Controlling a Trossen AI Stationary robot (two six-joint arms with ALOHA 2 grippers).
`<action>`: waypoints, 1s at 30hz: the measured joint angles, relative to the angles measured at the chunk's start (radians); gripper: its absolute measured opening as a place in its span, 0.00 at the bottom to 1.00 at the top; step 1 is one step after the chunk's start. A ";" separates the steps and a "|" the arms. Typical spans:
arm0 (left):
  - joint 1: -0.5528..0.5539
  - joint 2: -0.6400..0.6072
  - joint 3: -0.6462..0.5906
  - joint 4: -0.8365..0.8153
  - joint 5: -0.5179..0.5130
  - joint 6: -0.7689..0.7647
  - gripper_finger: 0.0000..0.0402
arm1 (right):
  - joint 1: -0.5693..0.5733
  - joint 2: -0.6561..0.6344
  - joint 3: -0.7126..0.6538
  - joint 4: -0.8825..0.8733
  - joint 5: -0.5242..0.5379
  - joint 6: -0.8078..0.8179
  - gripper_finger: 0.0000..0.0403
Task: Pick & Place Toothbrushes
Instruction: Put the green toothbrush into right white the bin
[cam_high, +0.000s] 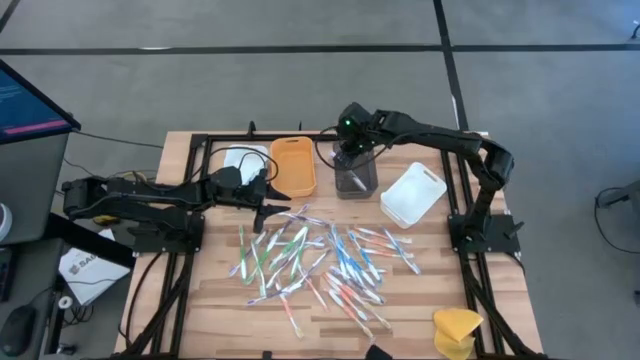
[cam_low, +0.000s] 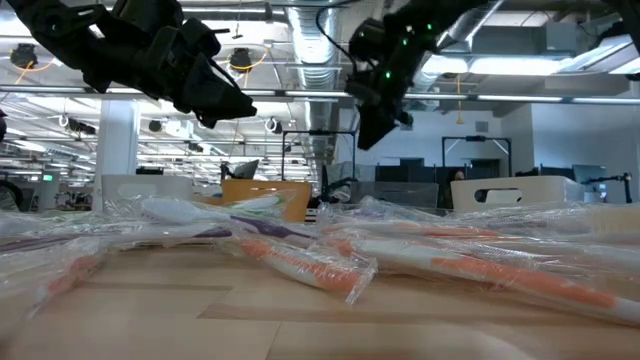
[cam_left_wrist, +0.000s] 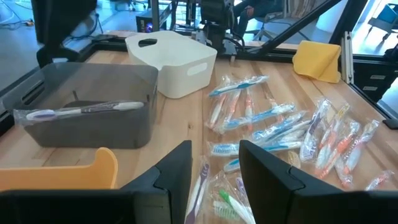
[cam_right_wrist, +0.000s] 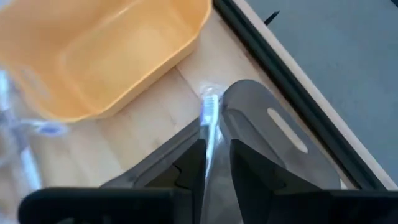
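1. Clear-wrapped toothbrushes (cam_high: 310, 262) lie scattered across the middle of the wooden bench (cam_high: 215, 315), most in a loose heap.
2. The right tool (cam_high: 352, 150) hangs over the grey tray (cam_high: 355, 178), its fingers slightly parted and empty above a wrapped toothbrush (cam_right_wrist: 209, 124).
3. This toothbrush lies across that tray's rim (cam_left_wrist: 81, 111).
4. The left tool (cam_high: 283, 197), partly open and holding nothing, hovers at the heap's edge beside the orange tray (cam_high: 293, 165).
5. A white tray (cam_high: 412, 194) sits right of the grey one.

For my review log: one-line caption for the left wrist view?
Left gripper open above wrapped toothbrushes; one lies across the grey tray.
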 joint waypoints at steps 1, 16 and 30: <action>0.000 -0.011 -0.001 -0.013 0.020 -0.002 0.32 | 0.011 0.000 0.032 -0.046 0.000 0.000 0.17; 0.000 -0.172 -0.001 -0.039 0.378 -0.003 0.32 | 0.310 -0.002 0.137 -0.492 0.003 0.194 0.17; 0.000 -0.113 0.000 -0.064 0.377 -0.002 0.59 | 0.608 -0.002 0.137 -0.606 0.058 0.371 0.16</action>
